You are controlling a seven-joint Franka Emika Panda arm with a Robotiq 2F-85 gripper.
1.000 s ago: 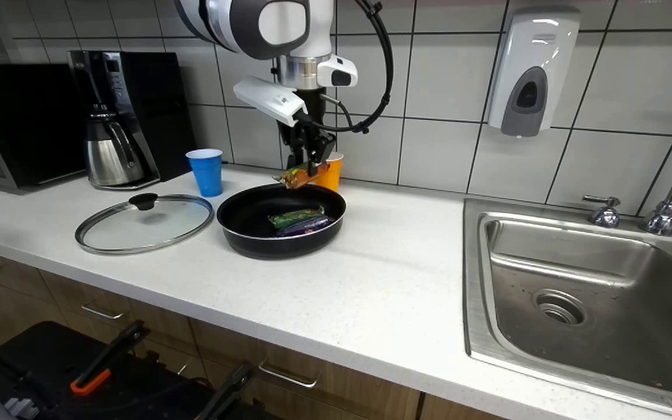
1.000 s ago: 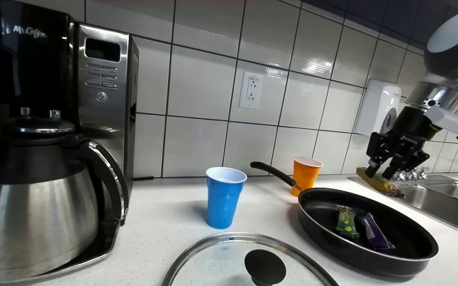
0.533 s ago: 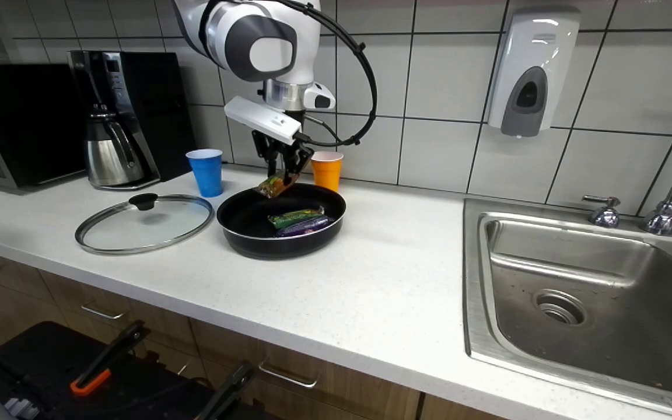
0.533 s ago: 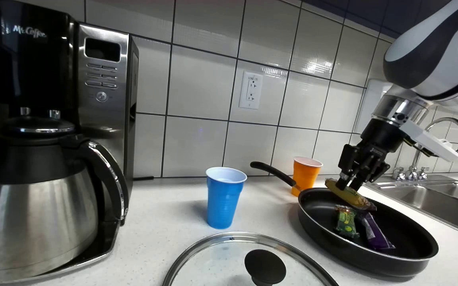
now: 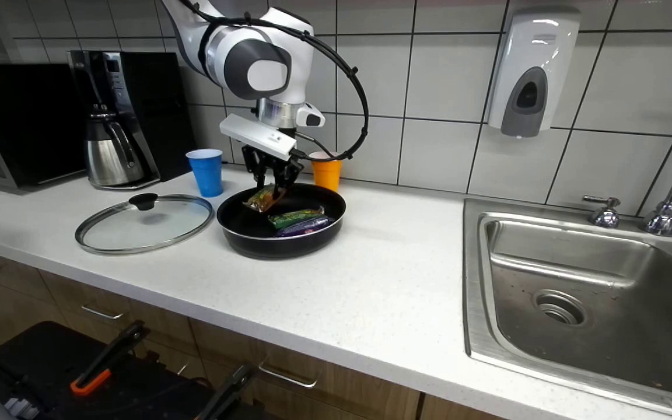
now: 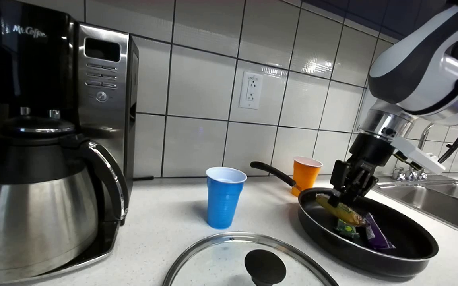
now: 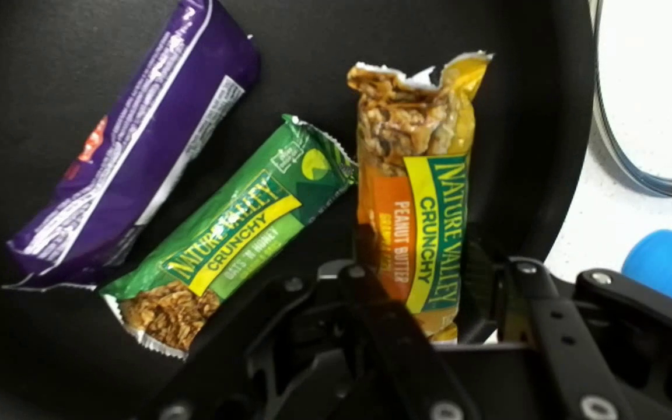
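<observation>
Freshly lowered over a white surface (image 5: 400,262) before tiles (image 5: 447,81), an orange bar (image 7: 417,227) pinched by the fingers (image 6: 334,198) joins a green bar (image 7: 237,227) and purple bar (image 7: 149,146) in a mid-frame pan (image 5: 266,247).

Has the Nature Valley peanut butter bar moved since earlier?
Yes: in an exterior view, the peanut butter bar has moved down into the frying pan, away from the orange cup.
</observation>
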